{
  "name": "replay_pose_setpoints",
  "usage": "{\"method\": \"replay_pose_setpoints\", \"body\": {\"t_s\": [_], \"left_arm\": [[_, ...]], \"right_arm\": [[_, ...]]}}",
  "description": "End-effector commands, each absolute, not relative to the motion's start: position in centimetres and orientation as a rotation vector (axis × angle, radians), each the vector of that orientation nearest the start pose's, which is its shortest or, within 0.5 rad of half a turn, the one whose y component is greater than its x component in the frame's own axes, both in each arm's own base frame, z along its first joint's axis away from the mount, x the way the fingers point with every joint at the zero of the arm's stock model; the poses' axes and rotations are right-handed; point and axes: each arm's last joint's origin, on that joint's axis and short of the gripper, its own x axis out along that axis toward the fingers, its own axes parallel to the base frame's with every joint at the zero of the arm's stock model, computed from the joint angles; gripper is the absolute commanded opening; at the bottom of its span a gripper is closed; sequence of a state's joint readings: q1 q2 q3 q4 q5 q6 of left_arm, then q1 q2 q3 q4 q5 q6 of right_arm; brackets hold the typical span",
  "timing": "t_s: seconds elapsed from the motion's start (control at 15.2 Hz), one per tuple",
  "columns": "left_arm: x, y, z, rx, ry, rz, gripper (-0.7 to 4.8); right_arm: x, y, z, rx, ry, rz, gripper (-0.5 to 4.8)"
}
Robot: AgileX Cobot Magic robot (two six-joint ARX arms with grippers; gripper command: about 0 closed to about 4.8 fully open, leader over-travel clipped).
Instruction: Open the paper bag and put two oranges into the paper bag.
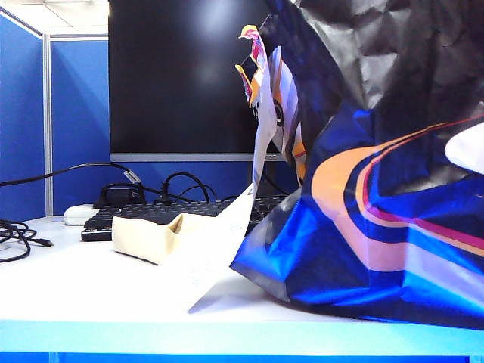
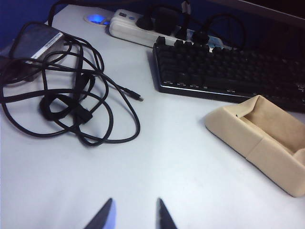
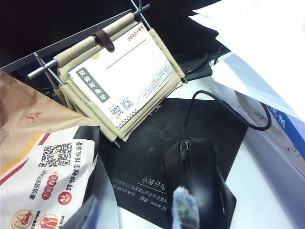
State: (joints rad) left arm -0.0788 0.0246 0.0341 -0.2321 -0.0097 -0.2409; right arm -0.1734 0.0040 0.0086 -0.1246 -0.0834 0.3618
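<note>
Paper bag (image 1: 378, 227): stands on the white table (image 1: 91, 295), just beside the cream tray, filling the exterior view on the side away from the keyboard.
Left gripper (image 2: 132, 215): only its two dark fingertips (image 2: 102, 217) show, a clear gap between them, nothing in the gap; it hangs over bare table, near the cream tray and apart from it.
Right gripper (image 3: 136, 210): two blurred fingertips (image 3: 183, 205) spread apart, pinching nothing; it hovers beside the paper bag's printed panel, over a black mouse (image 3: 198, 176) on a dark mouse pad (image 3: 143, 157).
Cream tray (image 2: 264, 138): low, open on top, soft folded walls; the part of its inside that shows holds nothing. It sits between the paper bag and the black keyboard (image 2: 224, 71).
Bag contents: its opening cannot be seen, so I cannot tell what is inside.
Bag's look: crinkled and glossy, black above, deep blue below, swept by orange, white and pink stripes; a white panel carries QR codes and small food pictures (image 3: 47, 191), with a brown paper face beside it.
Beyond the tray: a tangle of black cable (image 2: 66, 90) with a power brick, a white power strip (image 2: 138, 28), a dark monitor (image 1: 181, 76).
Beyond the bag: a desk calendar (image 3: 124, 81) on a wire stand, loose white papers (image 3: 257, 43).
</note>
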Motion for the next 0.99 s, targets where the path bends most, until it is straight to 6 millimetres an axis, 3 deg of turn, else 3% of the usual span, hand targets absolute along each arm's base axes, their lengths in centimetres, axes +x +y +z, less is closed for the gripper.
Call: {"method": "replay_pose_setpoints", "body": {"t_s": [0.07,0.39,0.59,0.79,0.99], "left_arm": [[9.5,-0.7,14.9,-0.232,0.24,-0.047,1.18],[9.4,-0.7,15.0,-0.233,0.229,-0.047,1.18],[9.6,-0.3,14.9,-0.241,0.179,-0.02,1.18],[9.5,1.0,14.9,-0.253,0.163,0.119,1.18],[9.5,1.1,14.9,-0.254,0.162,0.128,1.18]], "right_arm": [[9.6,-1.4,15.5,0.379,0.085,-0.102,2.02],[9.6,-1.3,15.5,0.378,0.087,-0.093,2.02],[9.7,0.3,15.5,0.368,0.118,0.061,2.02],[9.5,2.0,15.5,0.358,0.153,0.252,2.02],[9.5,1.7,15.5,0.361,0.146,0.216,2.02]]}}
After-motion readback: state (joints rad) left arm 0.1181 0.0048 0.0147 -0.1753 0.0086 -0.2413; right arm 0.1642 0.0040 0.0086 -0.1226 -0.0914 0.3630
